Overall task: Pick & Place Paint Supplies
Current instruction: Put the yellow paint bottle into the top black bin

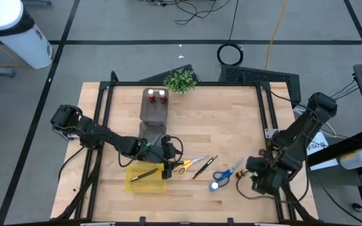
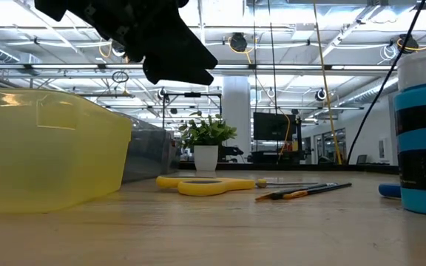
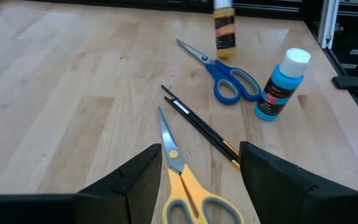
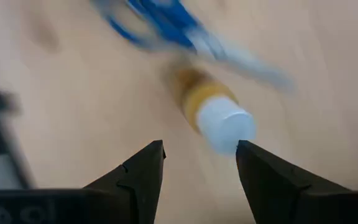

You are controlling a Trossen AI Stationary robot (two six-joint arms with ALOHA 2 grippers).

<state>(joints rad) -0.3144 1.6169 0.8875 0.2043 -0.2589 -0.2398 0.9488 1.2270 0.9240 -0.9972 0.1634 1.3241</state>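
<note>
From above, your left gripper [image 1: 168, 164] hovers by the yellow scissors [image 1: 187, 166], beside the yellow tray [image 1: 131, 183]. Its wrist view shows fingers apart, empty; take the thin, stiff blades near the pivot. Right wrist view: right gripper [image 4: 201, 163] spread over a light, slick yellow paint bottle [image 4: 213, 112]; grasp its body.

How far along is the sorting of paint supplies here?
Done: two bottles in the organiser, a brush in the yellow tray. In hand: nothing; left gripper and right gripper are open. Left: yellow scissors, blue scissors, two brushes, blue bottle, yellow bottle.
</note>
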